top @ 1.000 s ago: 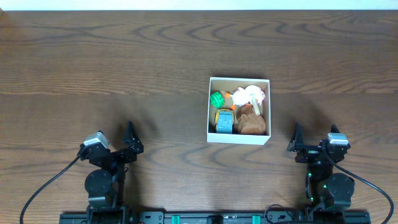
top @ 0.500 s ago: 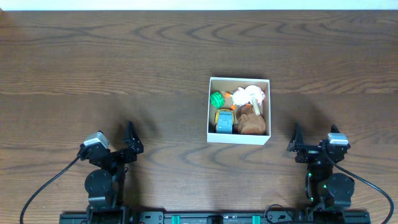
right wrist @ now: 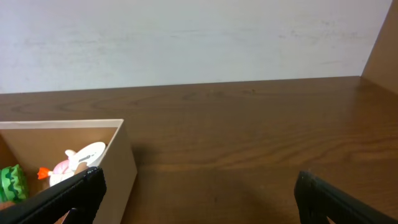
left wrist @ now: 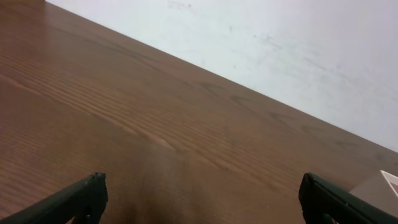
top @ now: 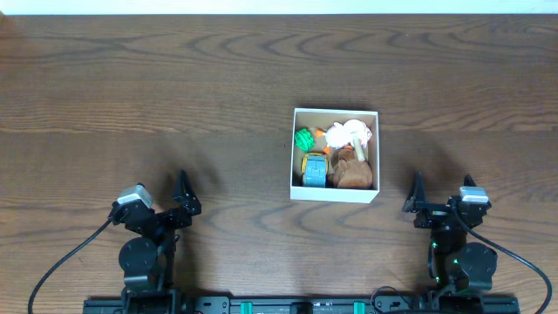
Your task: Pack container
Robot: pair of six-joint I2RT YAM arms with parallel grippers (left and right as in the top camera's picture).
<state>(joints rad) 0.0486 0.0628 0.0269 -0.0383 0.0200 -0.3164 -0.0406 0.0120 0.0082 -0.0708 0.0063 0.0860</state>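
The container [top: 295,155], a small square white-walled cardboard box, stands right of the table's middle. Inside it lie a green toy [top: 304,138], a white and pink toy [top: 352,133], a blue and yellow toy [top: 314,169] and a brown toy [top: 354,174]. My left gripper [top: 183,199] is open and empty at the front left, far from the box. My right gripper [top: 417,199] is open and empty just right of the box's front corner. In the right wrist view the container [right wrist: 121,163] shows at the left behind the left finger. The left wrist view shows open fingers [left wrist: 202,198] over bare wood.
The wooden table [top: 174,87] stretches around the box. A white wall [right wrist: 186,37] lies beyond the table's far edge. A corner of the box [left wrist: 382,186] shows at the right edge of the left wrist view.
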